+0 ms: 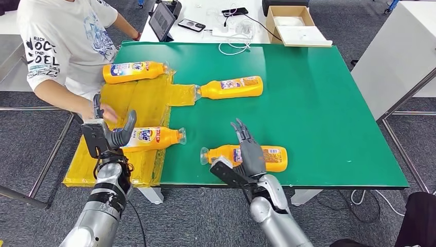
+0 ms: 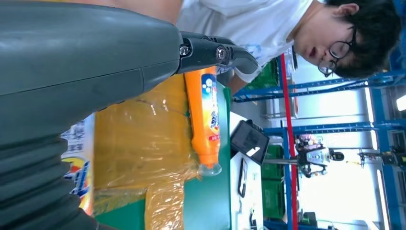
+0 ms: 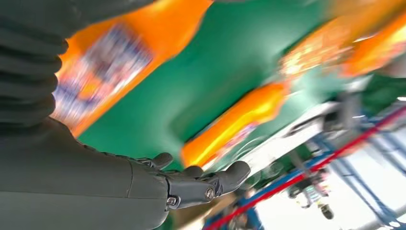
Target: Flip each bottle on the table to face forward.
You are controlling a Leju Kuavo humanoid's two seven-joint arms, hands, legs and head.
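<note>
Four orange bottles lie on their sides on the green table [image 1: 319, 103]. One lies at the far left [image 1: 134, 71], one in the middle [image 1: 231, 87]. A third with a Tide label [image 1: 154, 138] lies near left, and my left hand [image 1: 115, 136] stands at its base end, fingers raised and holding nothing. The left wrist view shows that hand [image 2: 95, 62], the Tide label [image 2: 79, 163] and the far-left bottle [image 2: 205, 120]. My right hand [image 1: 250, 149] hovers over the near bottle [image 1: 275, 158] with fingers stretched out. The blurred right wrist view shows this hand [image 3: 143, 187] and that bottle [image 3: 110, 62].
A crumpled yellow plastic sheet [image 1: 139, 103] covers the table's left part and hangs over its edge. A person in a white shirt [image 1: 61, 41] sits at the left, one hand [image 1: 106, 111] close to my left hand. Behind stands a white table with a tablet [image 1: 162, 20] and a cardboard box [image 1: 295, 23].
</note>
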